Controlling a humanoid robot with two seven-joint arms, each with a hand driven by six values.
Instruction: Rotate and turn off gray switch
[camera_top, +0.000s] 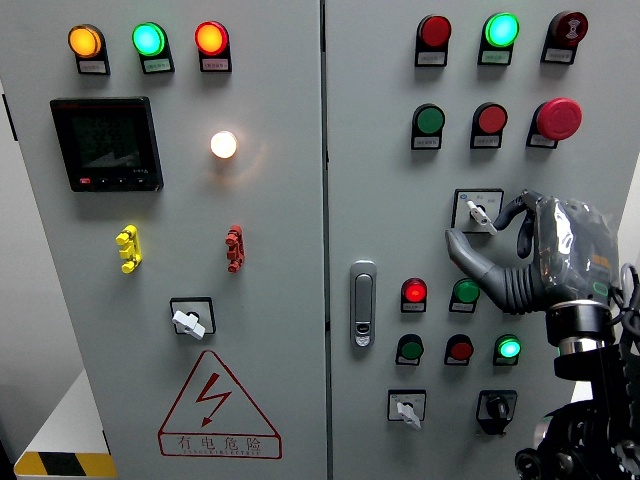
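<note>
**Right hand at gray switch, right panel**

The right hand (530, 250) rises from the lower right, wrist vertical, palm toward the control panel (400, 160). Its fingers (515, 212) are loosely curled and grip nothing. The gray rotary switch (477, 211) sits mid-right, just left of the fingertips; contact cannot be confirmed. The thumb extends below it.

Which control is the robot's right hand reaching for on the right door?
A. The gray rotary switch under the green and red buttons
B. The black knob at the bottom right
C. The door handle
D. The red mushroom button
A: the right hand has its fingers curled beside the gray rotary switch, apparently not yet gripping it.
</note>
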